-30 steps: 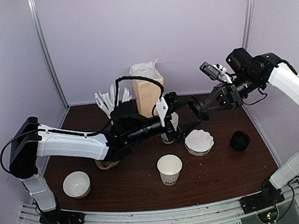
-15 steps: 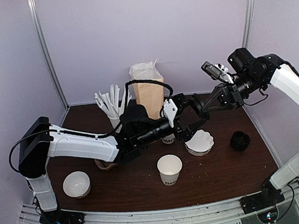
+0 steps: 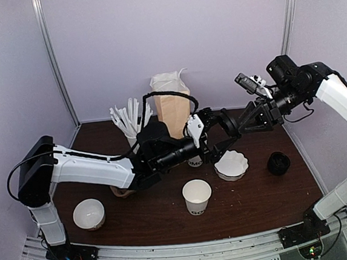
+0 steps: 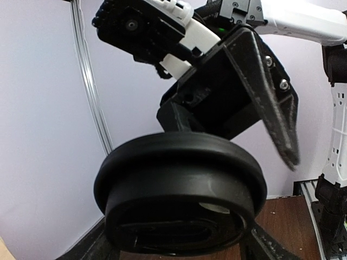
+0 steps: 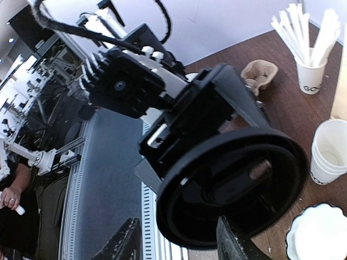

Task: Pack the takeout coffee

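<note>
lid (image 4: 179, 184): black smooth plastic, round, domed
left hand (image 4: 179, 248): wide, clamping lid's sides
right hand (image 5: 181, 242): half open, straddling lid rim

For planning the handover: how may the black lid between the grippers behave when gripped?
The black lid looks thin and hollow, so probably light and flexible. Its smooth, glossy rim may slip; being round, it could roll if dropped.

Black domed plastic lid (image 4: 179, 179), aloft, tilted on edge.
</note>
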Robot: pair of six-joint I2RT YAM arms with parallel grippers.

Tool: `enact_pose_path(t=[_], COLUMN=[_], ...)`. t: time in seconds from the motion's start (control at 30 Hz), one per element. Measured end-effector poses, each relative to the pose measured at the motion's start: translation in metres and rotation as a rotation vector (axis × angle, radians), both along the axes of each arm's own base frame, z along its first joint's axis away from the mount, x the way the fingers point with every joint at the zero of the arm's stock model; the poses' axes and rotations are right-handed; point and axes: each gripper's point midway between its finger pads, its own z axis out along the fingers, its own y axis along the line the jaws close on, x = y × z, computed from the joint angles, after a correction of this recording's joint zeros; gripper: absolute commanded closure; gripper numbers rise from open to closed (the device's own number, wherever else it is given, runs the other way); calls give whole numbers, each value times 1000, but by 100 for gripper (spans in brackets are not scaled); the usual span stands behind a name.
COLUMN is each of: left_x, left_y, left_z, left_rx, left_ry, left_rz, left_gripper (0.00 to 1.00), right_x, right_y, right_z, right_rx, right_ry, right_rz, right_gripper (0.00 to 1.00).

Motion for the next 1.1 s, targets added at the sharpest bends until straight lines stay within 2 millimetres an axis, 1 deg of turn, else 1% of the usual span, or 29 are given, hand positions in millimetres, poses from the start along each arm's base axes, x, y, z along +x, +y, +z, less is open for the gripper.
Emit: enact_pose_path(t=[0.07,0.13,0.23,0.3,0.33,0.43,0.5,0.67,0.77,0.97,1.03,1.1], left_x=[0,1,0,1,1,-1,-3,-12,-19,-34,-39,-43], left_y=[6,13,26,39,44,64,76,99,113,145,153,157], left_z=[-3,-6,-2,2,4,1,-5,-21,-31,-62,-75,-90], left_rx=[23,65,124,176,194,303,385,591,700,925,995,1059], left_ry=[15,36,65,92,100,148,179,264,309,388,413,440], left_rz=[14,33,63,98,109,149,163,174,173,172,166,153], left_gripper=[24,24,25,25,25,26,26,27,27,26,27,27], right_x=[5,13,22,24,24,25,27,37,42,45,43,41], right_y=[-7,-19,-41,-53,-58,-65,-69,-79,-83,-86,-85,-81], right_z=[-1,0,5,7,8,6,-2,-40,-57,-86,-94,-98], right_rx=[-32,-59,-90,-115,-128,-160,-185,-287,-335,-388,-400,-402], right_ry=[-35,-78,-145,-189,-211,-259,-266,-254,-253,-235,-226,-227], right_rz=[-28,-77,-158,-201,-219,-243,-256,-294,-299,-295,-285,-271], right_gripper=[40,36,35,35,35,35,35,35,36,36,36,36])
